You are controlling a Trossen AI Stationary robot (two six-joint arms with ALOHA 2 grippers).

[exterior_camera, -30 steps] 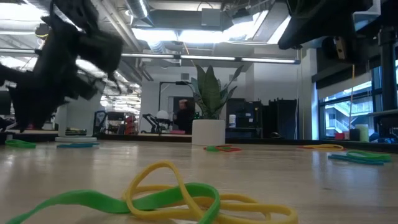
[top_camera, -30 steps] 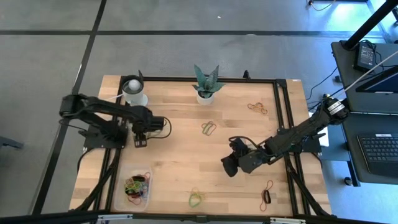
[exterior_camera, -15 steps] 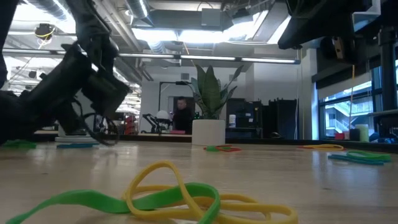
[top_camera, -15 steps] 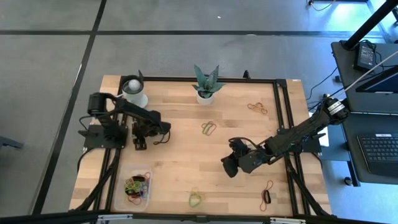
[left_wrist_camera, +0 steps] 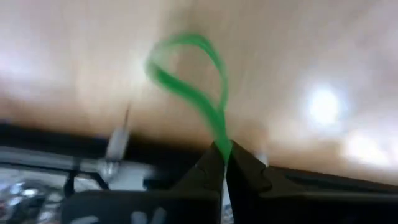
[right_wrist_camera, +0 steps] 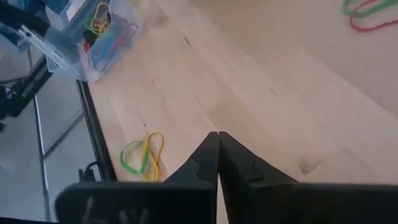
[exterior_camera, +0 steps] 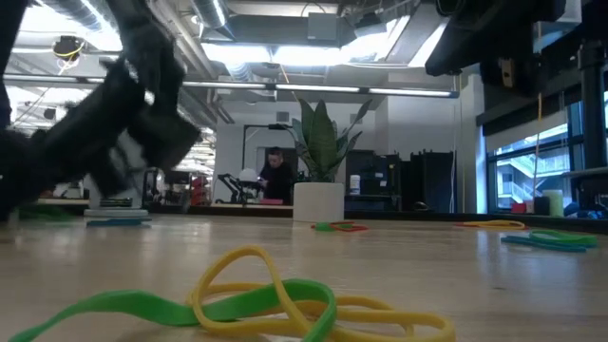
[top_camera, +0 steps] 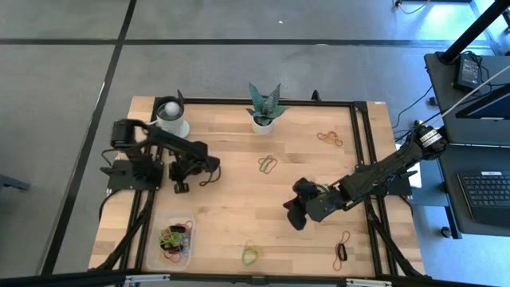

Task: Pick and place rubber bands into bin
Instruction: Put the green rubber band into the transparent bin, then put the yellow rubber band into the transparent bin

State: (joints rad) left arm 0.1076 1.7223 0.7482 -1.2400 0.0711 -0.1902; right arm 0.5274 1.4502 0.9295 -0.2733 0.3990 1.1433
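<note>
The left end effector (left_wrist_camera: 224,163) has pulled back toward its own side of the surface (top_camera: 239,207) and snapped tight on a green rubber band (left_wrist_camera: 193,87). The loop sticks out past its tips. The right end effector (right_wrist_camera: 217,155) has hardly moved. It waits over the middle of the surface, pinched shut with nothing in it.

The bin (top_camera: 177,241) sits at the near left corner and already has a bunch of bands inside. More are left outside it: a green and yellow pair (top_camera: 252,255) at the near middle, a pair (top_camera: 268,164) near the plant (top_camera: 263,106), an orange one (top_camera: 330,139) far right, and a dark one (top_camera: 343,247) near right. So the job looks partly done. I think the green band goes to the bin next.
</note>
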